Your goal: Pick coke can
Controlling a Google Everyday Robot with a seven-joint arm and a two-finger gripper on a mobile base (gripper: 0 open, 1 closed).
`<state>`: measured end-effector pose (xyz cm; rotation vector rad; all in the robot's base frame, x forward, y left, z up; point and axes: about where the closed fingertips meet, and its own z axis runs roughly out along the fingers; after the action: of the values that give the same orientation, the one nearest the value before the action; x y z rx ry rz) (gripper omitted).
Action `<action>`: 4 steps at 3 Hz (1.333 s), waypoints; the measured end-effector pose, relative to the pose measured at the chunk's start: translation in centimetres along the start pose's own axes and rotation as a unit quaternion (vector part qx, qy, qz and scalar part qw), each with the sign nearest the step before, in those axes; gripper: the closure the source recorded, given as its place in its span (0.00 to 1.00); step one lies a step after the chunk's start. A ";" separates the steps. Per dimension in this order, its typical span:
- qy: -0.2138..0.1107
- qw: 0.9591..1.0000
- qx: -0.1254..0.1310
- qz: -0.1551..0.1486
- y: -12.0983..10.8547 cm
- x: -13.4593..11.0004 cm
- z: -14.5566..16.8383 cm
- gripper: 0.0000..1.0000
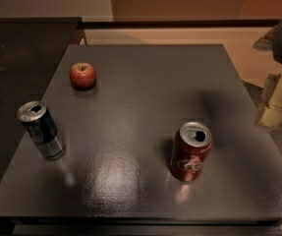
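Note:
The coke can [190, 151] is dark red with white lettering and a silver top with an open pull-tab hole. It stands upright on the dark table [145, 87], right of centre and towards the front. My gripper [277, 101] shows at the right edge of the view, pale and blocky below a grey arm part. It hangs over the table's right edge, well right of and behind the coke can, and touches nothing.
A slimmer blue-and-silver can [41, 130] stands near the table's left edge. A red apple [83, 75] sits at the back left. A dark counter [22, 48] adjoins the table on the left. Tan floor lies behind.

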<state>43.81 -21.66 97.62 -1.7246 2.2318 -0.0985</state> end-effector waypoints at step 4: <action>-0.083 0.995 -0.054 -0.006 3.9 -1.3 2.7 0.00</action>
<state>41.24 -19.00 94.35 -1.7332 2.1403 0.1587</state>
